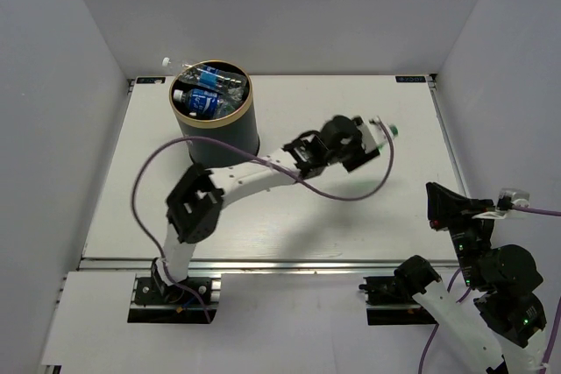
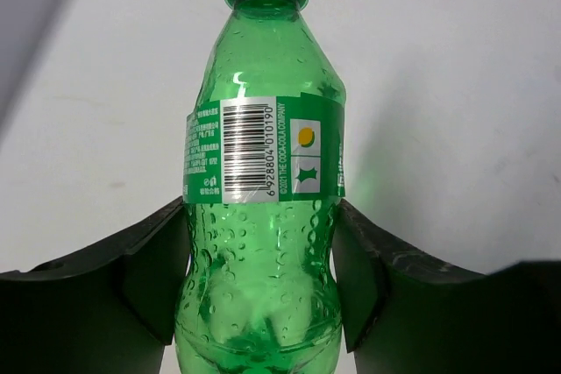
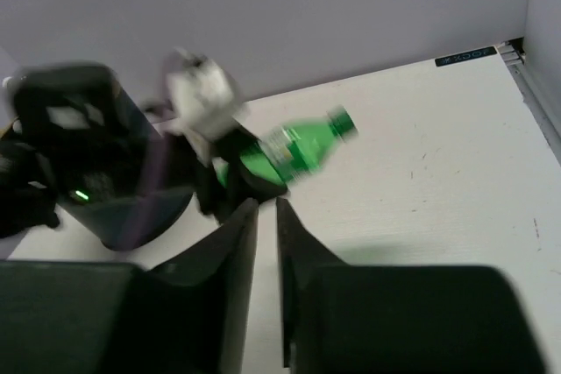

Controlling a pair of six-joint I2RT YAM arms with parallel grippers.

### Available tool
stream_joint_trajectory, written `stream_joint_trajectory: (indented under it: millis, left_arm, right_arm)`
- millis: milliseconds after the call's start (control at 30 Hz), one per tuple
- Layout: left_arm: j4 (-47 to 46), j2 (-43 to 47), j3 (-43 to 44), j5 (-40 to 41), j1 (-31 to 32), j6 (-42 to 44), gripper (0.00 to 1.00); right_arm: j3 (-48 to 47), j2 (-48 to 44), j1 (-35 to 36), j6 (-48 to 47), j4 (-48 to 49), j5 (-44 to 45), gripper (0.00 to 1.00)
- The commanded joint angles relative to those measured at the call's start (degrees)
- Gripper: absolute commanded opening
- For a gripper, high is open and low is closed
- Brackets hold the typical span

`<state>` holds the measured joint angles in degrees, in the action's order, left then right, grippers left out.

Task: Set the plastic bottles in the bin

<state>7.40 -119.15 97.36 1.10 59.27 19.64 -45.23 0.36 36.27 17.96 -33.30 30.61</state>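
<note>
My left gripper (image 1: pixel 366 139) is shut on the green bottle (image 2: pixel 263 216). Its fingers (image 2: pixel 158 269) press both sides of the bottle's lower body. The green cap (image 1: pixel 394 131) points right, and the bottle hangs a little above the table, right of the bin (image 1: pixel 215 133). The bin, dark with a gold rim, holds several clear bottles with blue labels (image 1: pixel 200 101). One clear bottle with a white cap (image 1: pixel 173 64) lies in the top of the bin, sticking out over the rim. My right gripper (image 3: pixel 267 208) is shut and empty at the near right. It looks toward the green bottle (image 3: pixel 294 148).
White walls close in the table (image 1: pixel 289 225) on three sides. A metal rail (image 1: pixel 263 262) runs along the near edge. The left arm's purple cable (image 1: pixel 351 194) loops over the middle of the table. The right arm (image 1: pixel 491 278) sits folded at the near right corner.
</note>
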Motion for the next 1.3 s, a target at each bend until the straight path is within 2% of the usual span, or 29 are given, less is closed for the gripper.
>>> stream_joint_trajectory:
  millis: [0,200,300,367,433,567,833,1033,1133,1167,1267]
  left_arm:
    - [-6.8,13.6,-0.9,9.2,-2.5,-1.2,0.00]
    - [-4.9,25.9,-5.1,27.2,-7.4,-2.7,0.00]
    - [-3.1,31.2,-8.7,33.1,-10.6,-3.9,0.00]
    - [-4.3,35.0,-14.5,33.2,-12.3,-3.9,0.00]
    - [-5.5,40.9,-20.0,30.4,-15.3,-2.7,0.00]
    - [-3.5,47.1,-23.7,25.7,-20.7,0.1,0.00]
    - [-4.1,48.8,-24.8,22.9,-28.5,4.9,0.00]
    - [-4.1,47.3,-25.3,10.6,-34.3,9.0,0.00]
    - [0.5,45.0,-22.1,3.0,-37.3,10.2,0.00]
    - [1.7,44.5,-20.0,-1.8,-38.1,10.8,0.00]
    - [4.9,42.8,-16.7,-6.5,-40.8,12.6,0.00]
  right_arm:
    - [-0.9,-14.6,0.1,-1.0,1.8,-1.7,0.17]
    - [-1.6,-14.6,0.3,-1.3,1.0,-1.8,0.16]
    - [-1.5,-14.7,0.4,-1.2,1.0,-2.3,0.16]
    - [-1.2,-14.6,0.4,-1.2,1.0,-2.7,0.16]
    - [-1.3,-14.6,0.2,-1.1,0.8,-2.7,0.16]
    - [-2.0,-14.6,0.2,-1.2,0.2,-2.8,0.16]
    - [-2.0,-14.6,0.4,-0.8,-0.5,-3.6,0.16]
    - [-3.1,-14.6,0.5,-1.2,-2.3,-2.9,0.16]
    - [-2.8,-14.6,0.4,-1.0,-2.9,-3.7,0.16]
    - [-2.8,-14.6,0.4,-0.9,-3.1,-3.8,0.16]
    - [-2.6,-14.7,0.4,-0.8,-3.2,-4.7,0.17]
